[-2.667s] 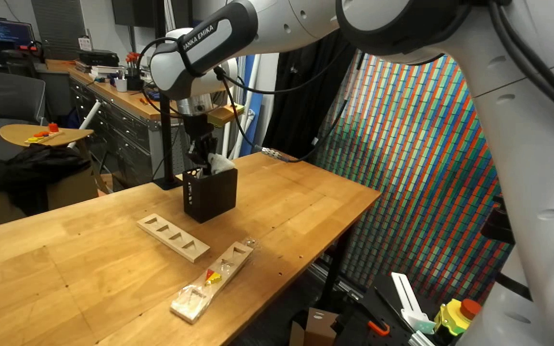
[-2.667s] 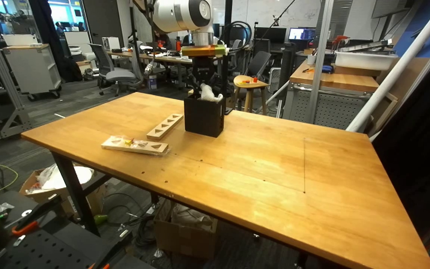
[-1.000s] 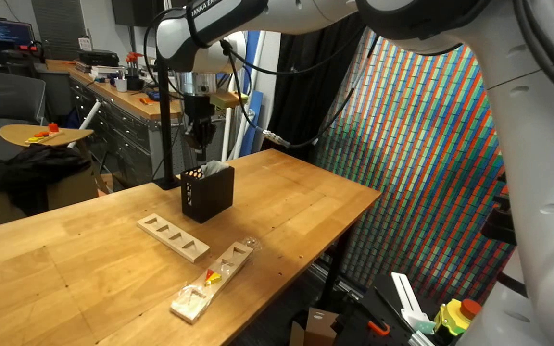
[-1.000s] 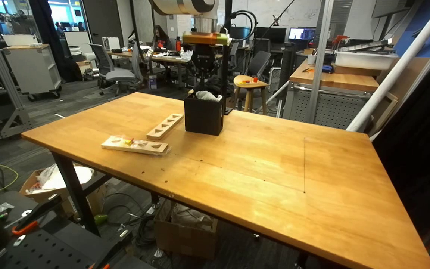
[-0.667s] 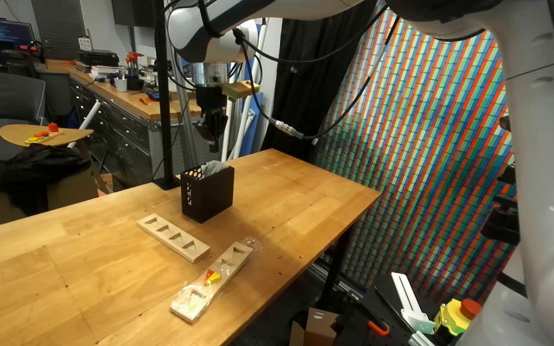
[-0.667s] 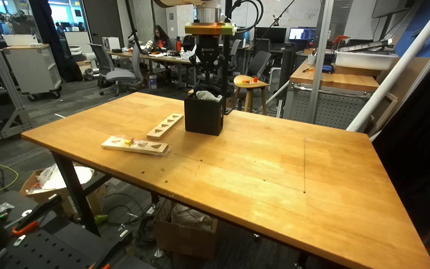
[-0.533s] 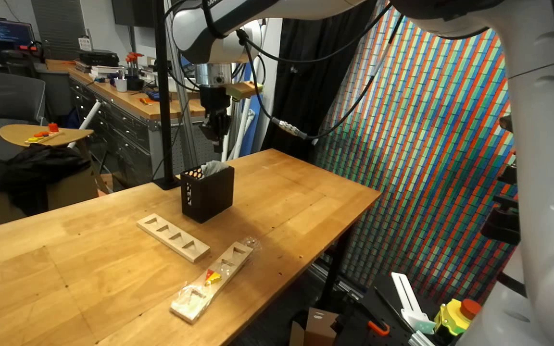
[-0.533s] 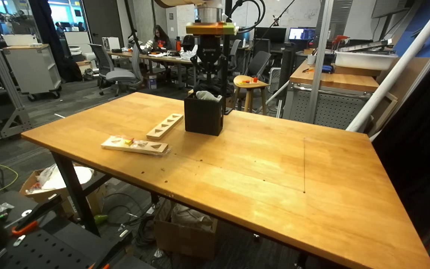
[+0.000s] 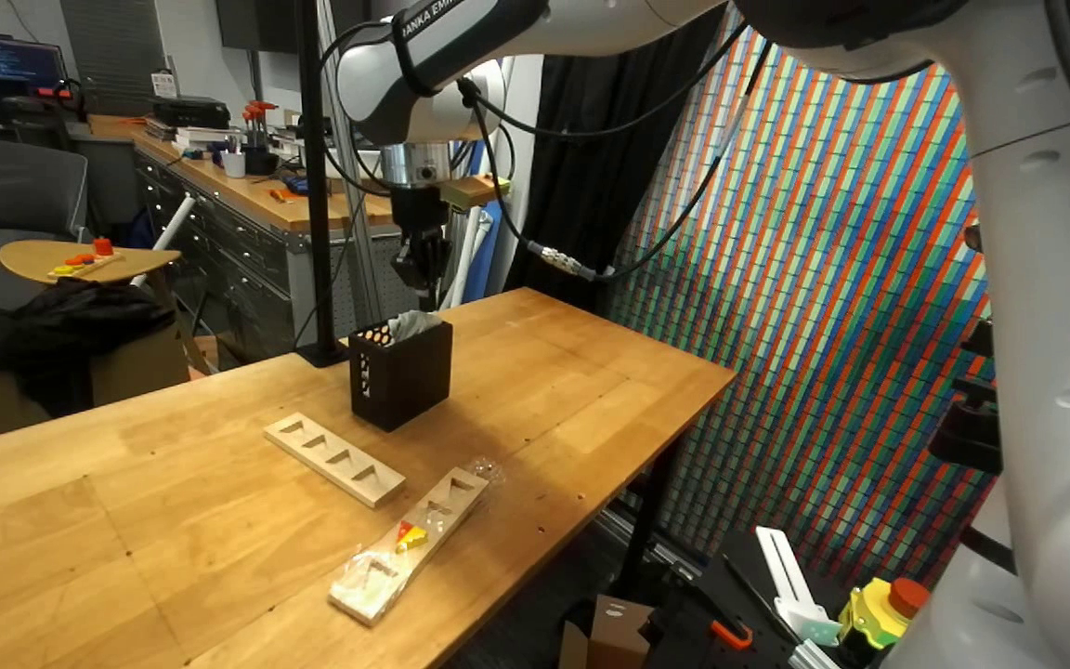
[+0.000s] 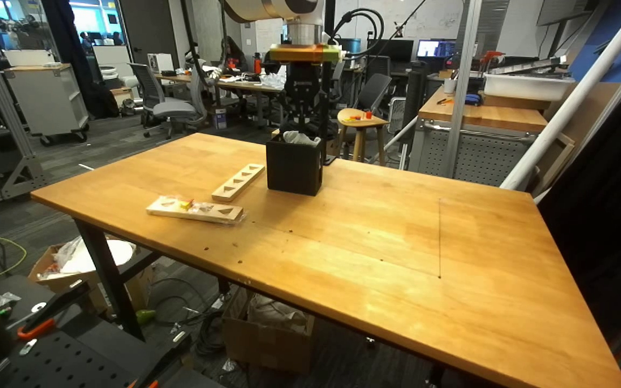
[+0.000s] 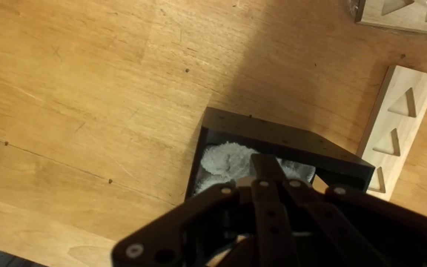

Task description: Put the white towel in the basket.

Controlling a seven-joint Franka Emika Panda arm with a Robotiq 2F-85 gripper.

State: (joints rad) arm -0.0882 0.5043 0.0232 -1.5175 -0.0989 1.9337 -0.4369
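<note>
The basket (image 9: 402, 381), black with a holed side, stands upright on the table; it also shows in an exterior view (image 10: 294, 168). Bunched inside it lies the white towel (image 11: 226, 159), its top poking slightly over the rim in both exterior views (image 9: 414, 324) (image 10: 301, 138). My gripper (image 9: 428, 302) points straight down just over the basket's opening. In the wrist view my gripper (image 11: 265, 161) has its fingers pressed together, covering part of the towel from sight. Nothing shows between them. Whether the tips touch the towel I cannot tell.
A tan wooden board (image 9: 334, 459) with triangular slots lies beside the basket. Another board (image 9: 410, 546), wrapped in clear plastic with red and yellow pieces, is closer to the table edge. A black post (image 9: 317, 186) rises right behind the basket.
Since the oldest frames my gripper has lifted out of the basket, leaving the towel sunk lower inside. Over the last half second it has come down slightly, staying shut.
</note>
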